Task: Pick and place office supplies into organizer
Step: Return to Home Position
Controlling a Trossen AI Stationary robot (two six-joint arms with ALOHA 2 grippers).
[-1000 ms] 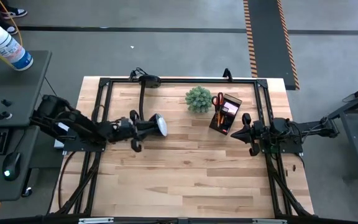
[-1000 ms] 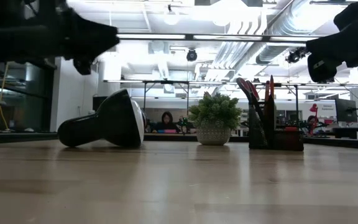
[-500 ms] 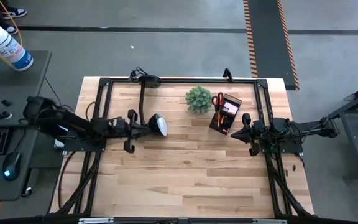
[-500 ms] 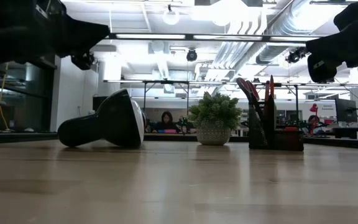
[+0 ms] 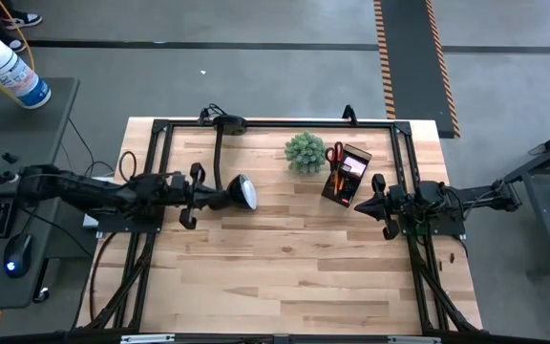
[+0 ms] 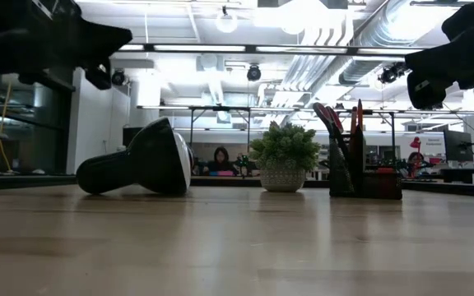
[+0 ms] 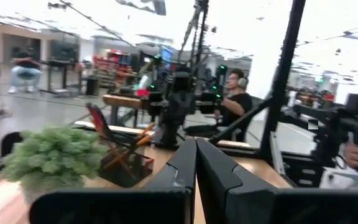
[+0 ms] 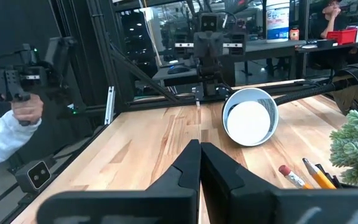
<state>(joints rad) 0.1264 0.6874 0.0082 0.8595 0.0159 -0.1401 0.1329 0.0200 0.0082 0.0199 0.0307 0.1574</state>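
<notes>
Both claws, left (image 7: pixel 196 149) and right (image 8: pixel 199 148), are pinched shut and empty. Scissors (image 5: pixel 336 153), pencils (image 8: pixel 319 177) and sticky pad (image 5: pixel 354 166) sit in the organizer (image 5: pixel 345 178). My right claw hangs just beside it, my left well apart from it, beyond the lamp (image 5: pixel 242 192). One careless right swing could tip it.

Overhead, one camera looks straight down on my whole surface (image 5: pixel 285 268); another sits low at board height, facing level into the room. My two wrist cameras face each other across the wood. All four share the plant (image 5: pixel 305 151) at 12 o'clock; three also catch the organizer (image 5: pixel 345 176) at 1 o'clock.
</notes>
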